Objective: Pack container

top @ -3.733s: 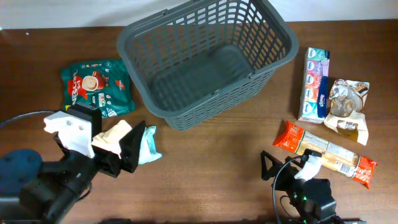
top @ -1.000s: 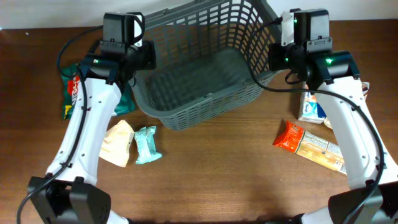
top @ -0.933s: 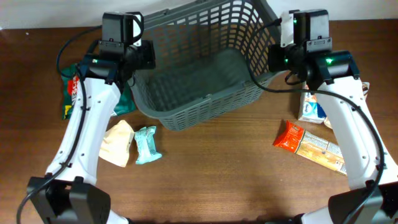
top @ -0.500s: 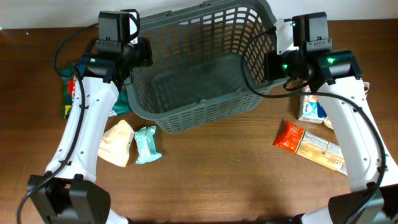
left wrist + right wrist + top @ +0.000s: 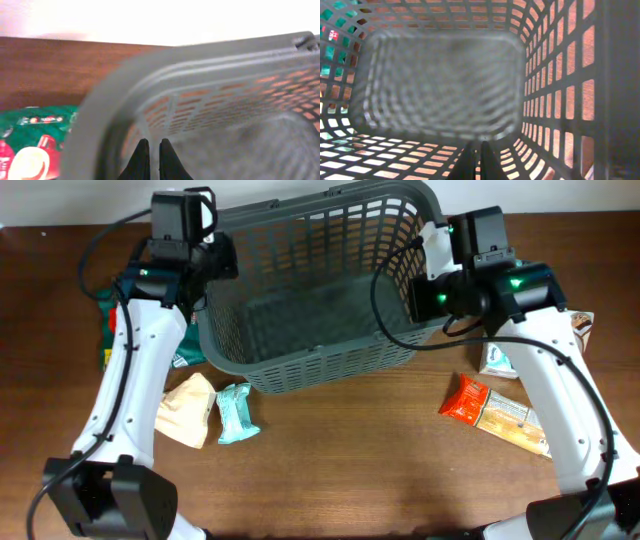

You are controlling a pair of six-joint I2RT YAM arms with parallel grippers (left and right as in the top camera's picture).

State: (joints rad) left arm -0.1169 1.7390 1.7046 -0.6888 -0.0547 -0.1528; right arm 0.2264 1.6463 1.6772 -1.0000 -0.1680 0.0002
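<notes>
Overhead, the large dark grey plastic lattice basket (image 5: 320,362) sat at the upper centre of the brown wooden bench (image 5: 350,470). The left gripper (image 5: 150,157) at its upper-left corner and the right gripper (image 5: 475,155) at its right wall were both closed. Whether either pinched the lattice was unclear.

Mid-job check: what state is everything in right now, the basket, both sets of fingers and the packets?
container, upright, empty, a gripper at each end
left gripper, fingers shut inside the container by its rim
right gripper, fingers shut inside the container by its wall
green packet, on the table, unpacked
beige packet, on the table, unpacked
teal packet, on the table, unpacked
orange packet, on the table, unpacked
blue-white pack, on the table, partly hidden
</notes>
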